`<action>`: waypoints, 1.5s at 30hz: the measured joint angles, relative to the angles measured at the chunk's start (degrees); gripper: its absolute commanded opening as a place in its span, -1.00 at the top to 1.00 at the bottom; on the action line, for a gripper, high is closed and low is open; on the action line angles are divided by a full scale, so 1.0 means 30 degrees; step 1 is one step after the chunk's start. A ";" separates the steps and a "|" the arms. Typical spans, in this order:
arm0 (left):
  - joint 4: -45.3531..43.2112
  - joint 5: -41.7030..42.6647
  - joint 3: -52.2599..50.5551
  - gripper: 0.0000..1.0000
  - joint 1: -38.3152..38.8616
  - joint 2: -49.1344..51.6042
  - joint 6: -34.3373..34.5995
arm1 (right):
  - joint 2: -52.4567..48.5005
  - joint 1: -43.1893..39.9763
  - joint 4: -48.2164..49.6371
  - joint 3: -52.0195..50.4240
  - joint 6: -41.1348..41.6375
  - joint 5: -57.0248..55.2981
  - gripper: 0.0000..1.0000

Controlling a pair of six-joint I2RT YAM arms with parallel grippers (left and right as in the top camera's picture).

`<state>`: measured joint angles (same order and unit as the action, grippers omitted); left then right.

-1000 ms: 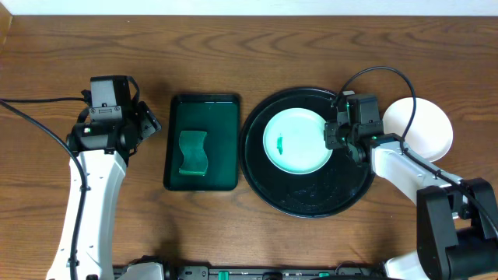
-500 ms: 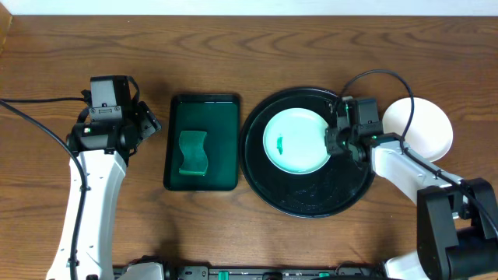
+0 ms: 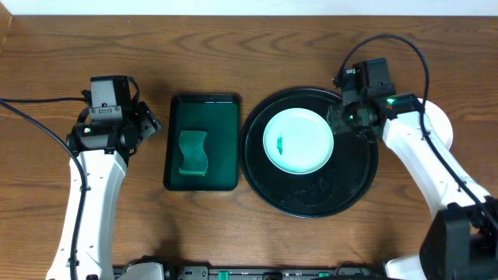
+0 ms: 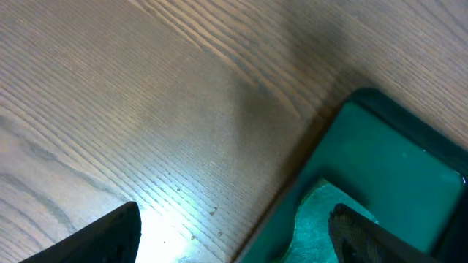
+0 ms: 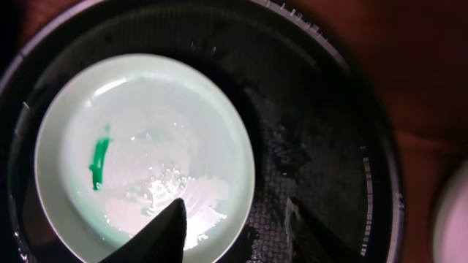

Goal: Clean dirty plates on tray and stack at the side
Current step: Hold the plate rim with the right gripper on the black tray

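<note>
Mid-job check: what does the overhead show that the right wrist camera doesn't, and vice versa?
Overhead only: the dark green tray with the sponge in it, and the left gripper beside that tray. Right wrist only: the right gripper fingertips, apart and holding nothing, at the edge of the plate. Both: that plate with its green smear, sitting on the black tray.

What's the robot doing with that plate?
It's cleaning plates. One pale plate with a green smear sits on the black tray and isn't wiped yet. The right tool hangs open over the plate's edge, holding nothing. The left tool is open too, over the table beside the green tray where the sponge lies. Another white plate waits beside the black tray.
</note>
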<state>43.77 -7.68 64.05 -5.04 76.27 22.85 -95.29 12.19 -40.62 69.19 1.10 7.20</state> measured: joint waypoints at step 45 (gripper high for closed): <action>0.0000 -0.0007 0.0000 -0.64 -0.0007 0.0000 0.0000 | -0.4328 0.0095 -0.3293 0.1275 0.0721 -0.2914 0.40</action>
<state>43.77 -7.70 64.05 -5.06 76.27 22.85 -108.27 12.47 -50.50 73.01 3.27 -1.54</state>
